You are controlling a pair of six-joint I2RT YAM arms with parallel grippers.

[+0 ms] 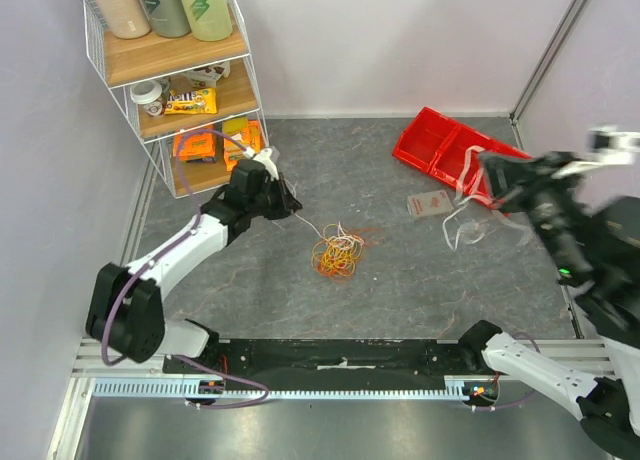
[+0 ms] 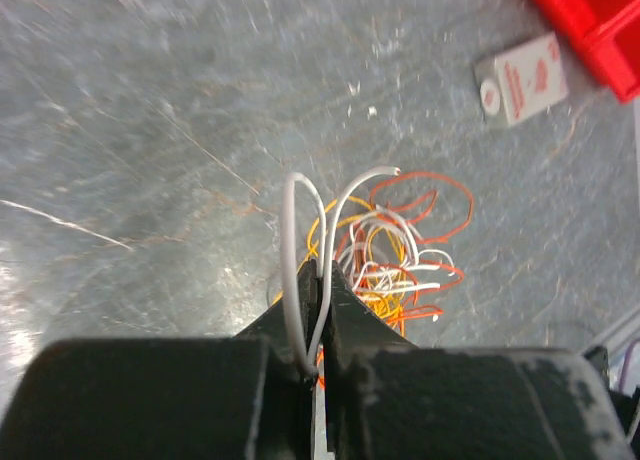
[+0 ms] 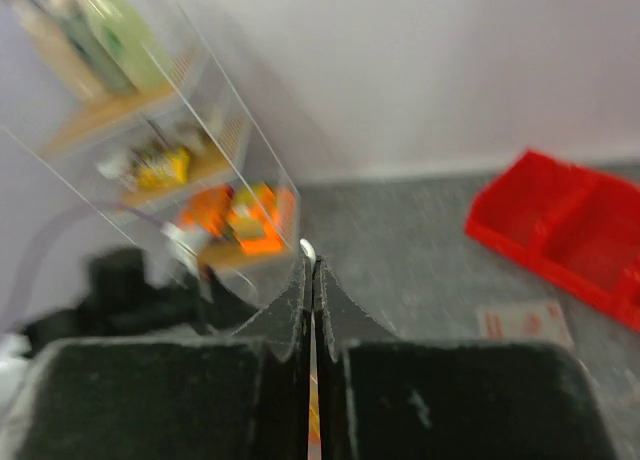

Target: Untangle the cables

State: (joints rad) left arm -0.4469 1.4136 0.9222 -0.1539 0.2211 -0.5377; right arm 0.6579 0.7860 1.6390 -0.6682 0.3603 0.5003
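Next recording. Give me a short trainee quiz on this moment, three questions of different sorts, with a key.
1. True or false: the left gripper hangs open above the cable bundle and holds nothing.
2. Where is the red bin? A) at the far right of the table; B) on the wire shelf; C) beside the left arm's base.
3. In a few words: what flat thing lies on the table between the cable bundle and the red bin?

Key
1. False: its jaws are shut on a loop of white cable that leads to the bundle.
2. A
3. A small pale packet with red print.
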